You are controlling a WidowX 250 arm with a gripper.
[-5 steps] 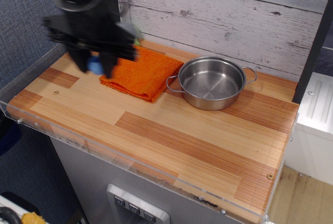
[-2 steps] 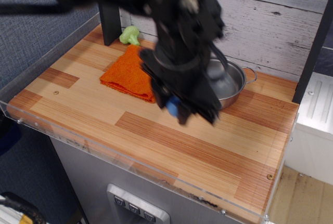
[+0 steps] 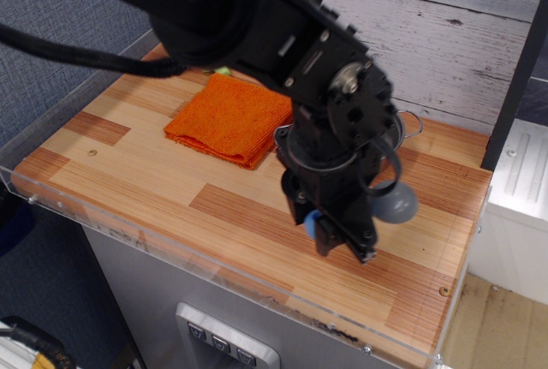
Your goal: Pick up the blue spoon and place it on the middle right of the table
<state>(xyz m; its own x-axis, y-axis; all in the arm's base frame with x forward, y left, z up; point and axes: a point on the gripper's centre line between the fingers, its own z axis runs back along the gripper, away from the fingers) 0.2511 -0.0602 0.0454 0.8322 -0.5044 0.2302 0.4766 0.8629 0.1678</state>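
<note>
While clamped on the small blue-handled, grey-bowled toy spoon [image 3: 377, 205], black tool [image 3: 341, 239] above striped wooden bench [image 3: 171, 172], folded orange cloth [image 3: 229, 118] at 10 o'clock.

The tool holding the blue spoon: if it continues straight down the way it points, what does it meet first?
Probably bare table. The tool points down with the blue spoon over the planks in front of the pot; nothing else shows below, though its height is unclear.

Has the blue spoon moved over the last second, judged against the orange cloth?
Yes. The blue spoon, held in the gripper, went from the orange cloth's left edge to well right of it, over the table's right side.
</note>
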